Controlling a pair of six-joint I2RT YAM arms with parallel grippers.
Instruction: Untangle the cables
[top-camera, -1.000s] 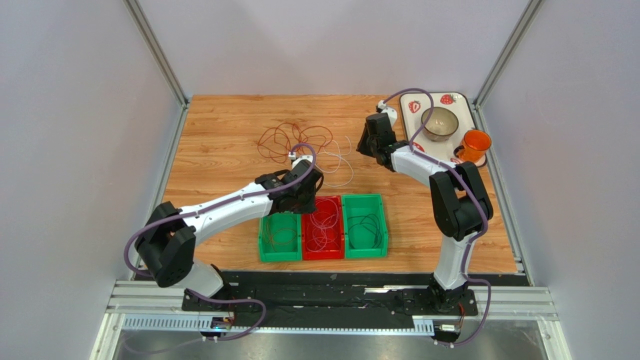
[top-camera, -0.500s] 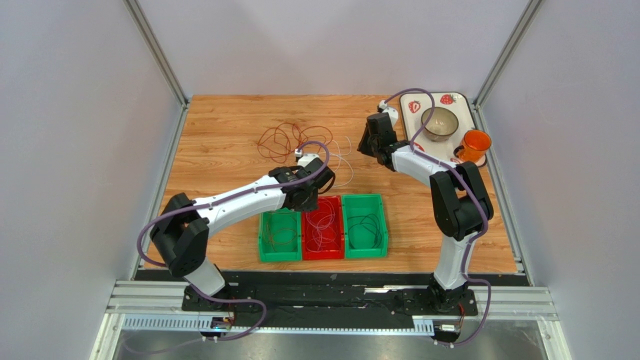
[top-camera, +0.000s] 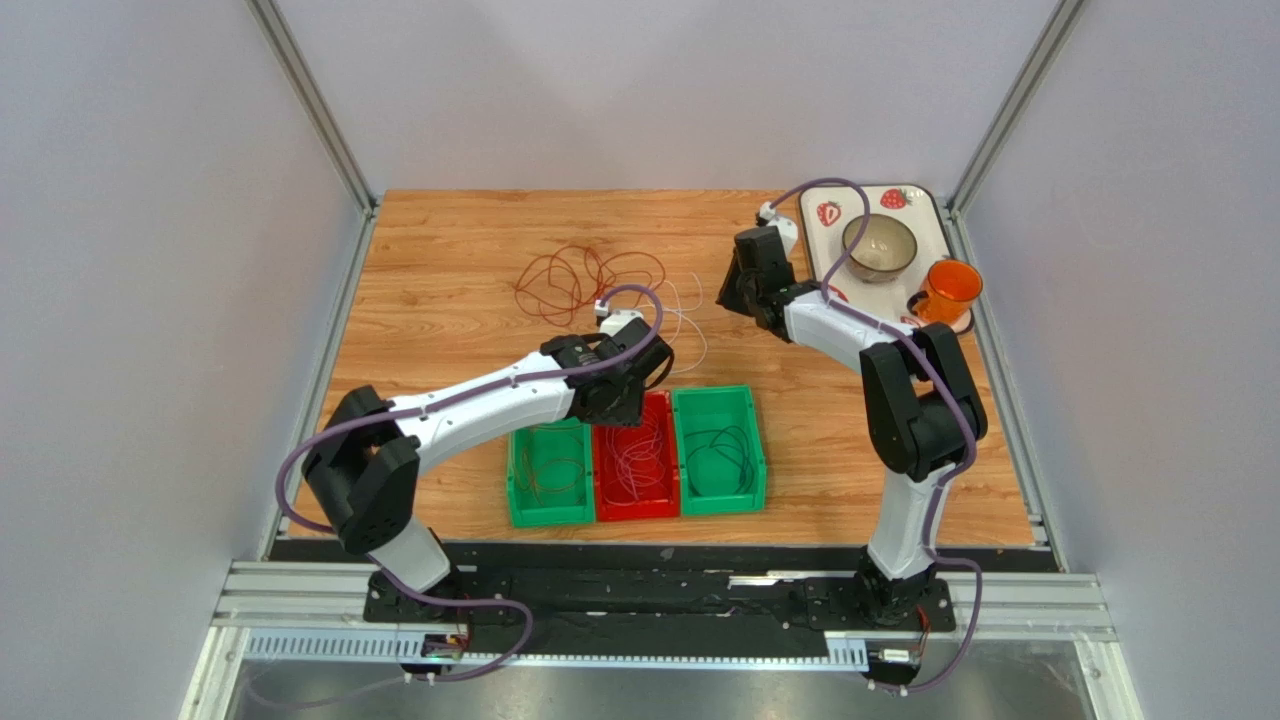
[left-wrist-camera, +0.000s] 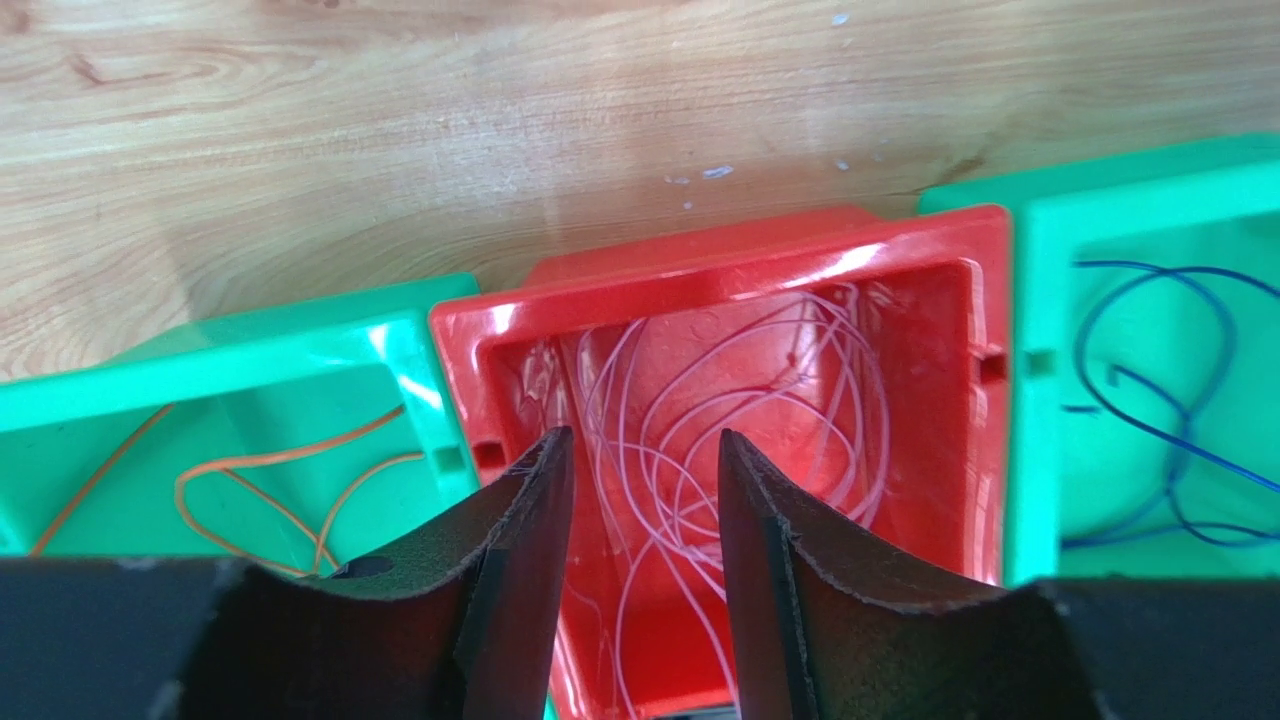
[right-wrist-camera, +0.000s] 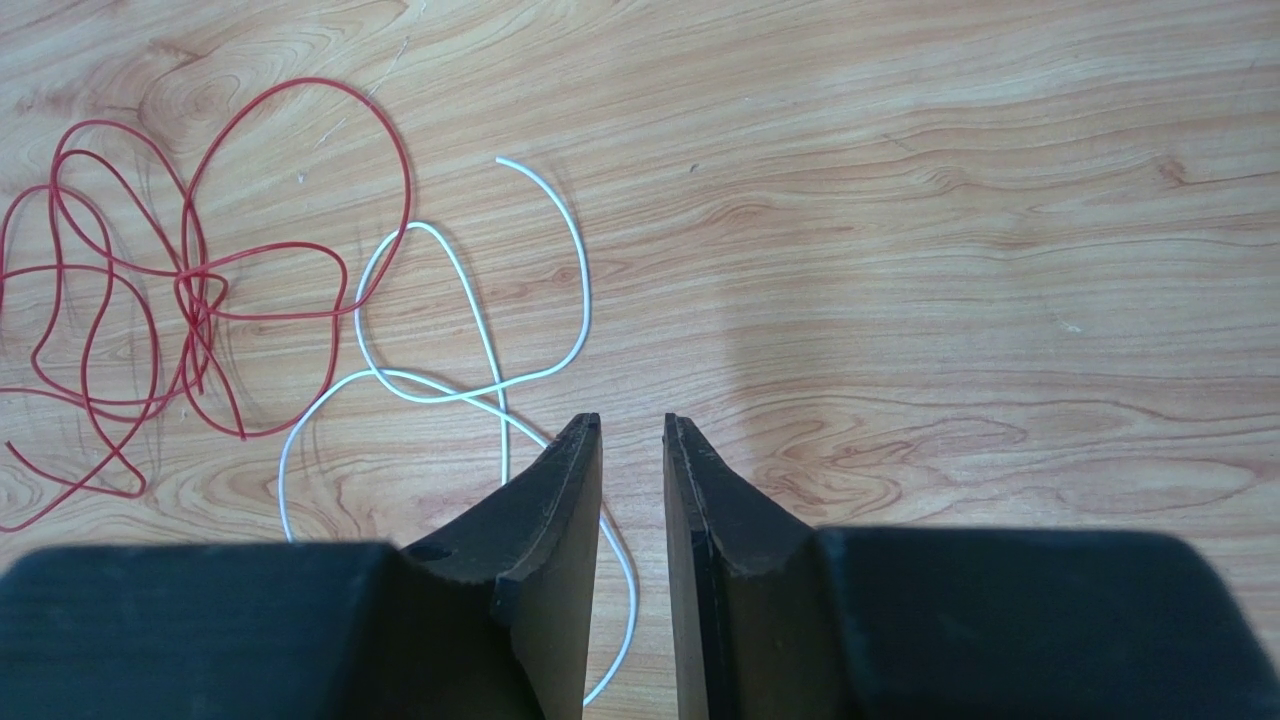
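Observation:
A tangle of red cables (top-camera: 579, 285) lies on the wooden table, with a loose white cable (top-camera: 679, 323) just right of it. In the right wrist view the red cables (right-wrist-camera: 181, 285) and the white cable (right-wrist-camera: 481, 323) lie ahead and to the left of my right gripper (right-wrist-camera: 631, 423), which hovers over bare wood. Its jaws stand narrowly apart with nothing between them. My left gripper (left-wrist-camera: 643, 438) is open over the red bin (left-wrist-camera: 962, 300). Thin white cables (left-wrist-camera: 721, 405) lie coiled in that bin below the fingers. None is gripped.
Three bins sit side by side near the front: a green bin (top-camera: 523, 477) with an orange cable (left-wrist-camera: 271, 480), the red bin (top-camera: 604, 477), and a green bin (top-camera: 756, 450) with a dark cable (left-wrist-camera: 1157, 390). A tray (top-camera: 917, 203), a bowl (top-camera: 879, 245) and an orange cup (top-camera: 950, 288) stand at the back right.
My left gripper has gone from shut to open over the red bin's far end. The three bins have shifted slightly left. The right arm has barely moved.

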